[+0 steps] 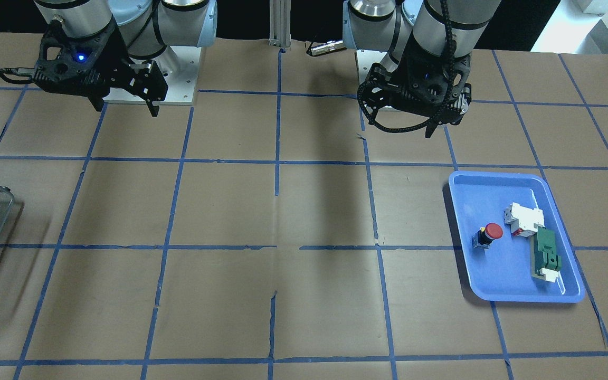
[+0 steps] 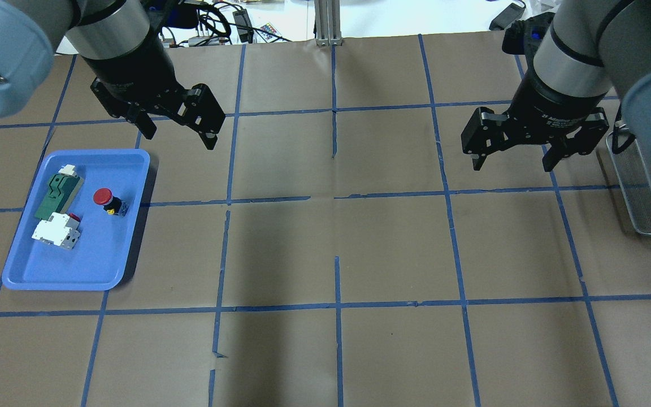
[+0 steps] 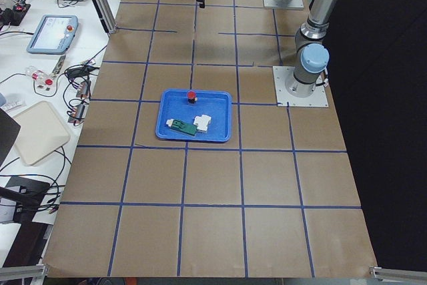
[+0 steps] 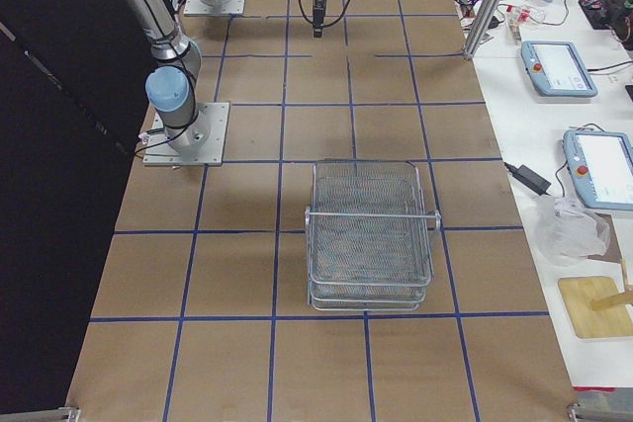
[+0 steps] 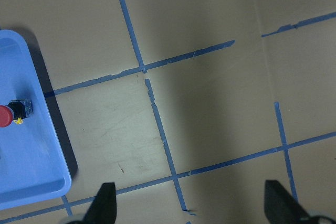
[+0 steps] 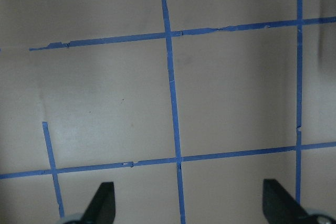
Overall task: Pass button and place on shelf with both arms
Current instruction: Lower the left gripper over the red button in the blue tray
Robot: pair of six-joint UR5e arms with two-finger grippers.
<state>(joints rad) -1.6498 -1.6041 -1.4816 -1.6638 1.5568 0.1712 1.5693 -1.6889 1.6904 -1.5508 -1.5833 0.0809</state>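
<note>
Red-capped small push button [image 2: 106, 199] sits in blue plastic tray [image 2: 133, 164], near green flat part [image 2: 57, 195] and white block [image 2: 57, 233]. Left black two-finger tool [image 2: 178, 137] spread wide, empty, over brown tabletop [image 2: 337, 237] near tray. Right tool [image 2: 512, 165] wide, empty, near silvery wire-mesh shelf [image 4: 371, 234]. Its collar print starts "2F"; rest illegible.
</note>
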